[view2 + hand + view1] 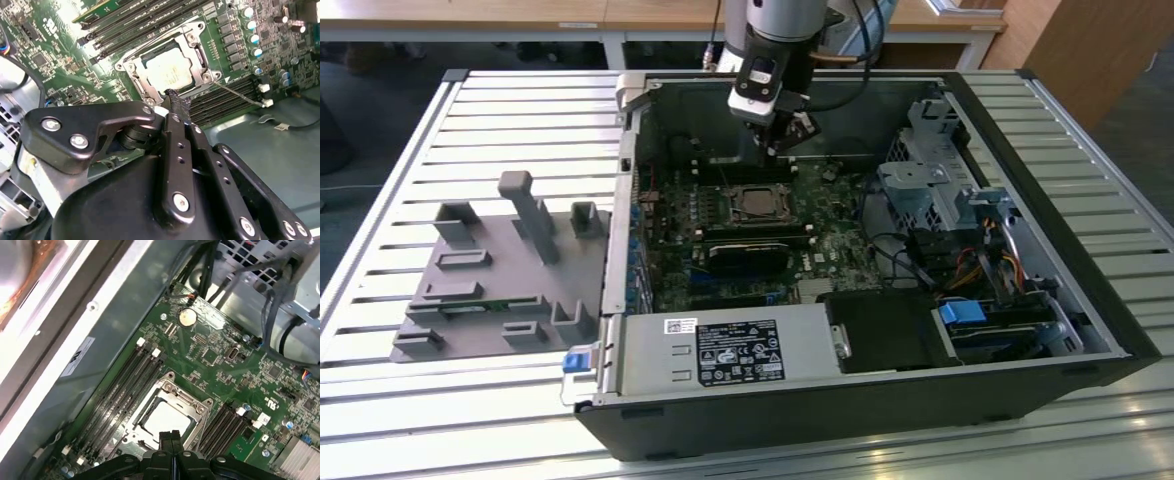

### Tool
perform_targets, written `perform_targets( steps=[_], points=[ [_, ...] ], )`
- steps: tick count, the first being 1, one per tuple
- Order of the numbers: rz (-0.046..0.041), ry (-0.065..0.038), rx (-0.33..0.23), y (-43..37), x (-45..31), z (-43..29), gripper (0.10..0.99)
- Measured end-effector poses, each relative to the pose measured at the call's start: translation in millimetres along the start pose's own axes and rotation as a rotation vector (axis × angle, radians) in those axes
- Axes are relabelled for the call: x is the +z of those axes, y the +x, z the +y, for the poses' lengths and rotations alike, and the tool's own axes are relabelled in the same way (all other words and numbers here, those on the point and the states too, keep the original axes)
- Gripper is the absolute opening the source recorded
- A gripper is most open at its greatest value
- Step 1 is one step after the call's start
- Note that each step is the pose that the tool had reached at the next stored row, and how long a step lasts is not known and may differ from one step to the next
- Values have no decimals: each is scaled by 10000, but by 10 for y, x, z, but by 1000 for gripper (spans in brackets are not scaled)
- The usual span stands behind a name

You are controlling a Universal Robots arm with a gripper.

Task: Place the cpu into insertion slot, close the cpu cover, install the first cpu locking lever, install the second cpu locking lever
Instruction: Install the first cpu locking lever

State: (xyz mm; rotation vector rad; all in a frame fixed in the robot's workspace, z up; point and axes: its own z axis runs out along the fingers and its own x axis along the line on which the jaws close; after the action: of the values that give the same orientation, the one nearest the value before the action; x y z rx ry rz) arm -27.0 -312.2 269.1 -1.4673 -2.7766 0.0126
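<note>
This is looking like a robotics lab: an opened computer case [854, 410] is lying on a slatted metal bench [454, 400], a grey fixture plate [494, 290] is sitting at the exterior view's left, and wooden tables [520, 12] are standing far behind.

Slatted table [520, 95] with open computer case [854, 410], grey fixture [494, 290]

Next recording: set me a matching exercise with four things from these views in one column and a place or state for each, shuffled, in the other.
Things:
1. cpu
2. cpu cover
3. gripper
4. grey tray

Places or states:
A. shut, poised at the edge of the silver frame
B. outside the computer case, at the exterior view's left
C. silver frame with a square hole, lying flat
D. pale square showing through that hole

Pairs: 1-D, 2-C, 3-A, 4-B
</note>
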Motion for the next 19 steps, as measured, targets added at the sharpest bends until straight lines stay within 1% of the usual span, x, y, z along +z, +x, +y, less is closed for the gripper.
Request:
perform_targets(
  steps=[16,18,19],
  points=[
    [-9,-6,-1492,0,1,0,118],
    [2,-16,-1739,0,0,0,118],
    [20,-34,-1861,0,0,0,118]
  ],
)
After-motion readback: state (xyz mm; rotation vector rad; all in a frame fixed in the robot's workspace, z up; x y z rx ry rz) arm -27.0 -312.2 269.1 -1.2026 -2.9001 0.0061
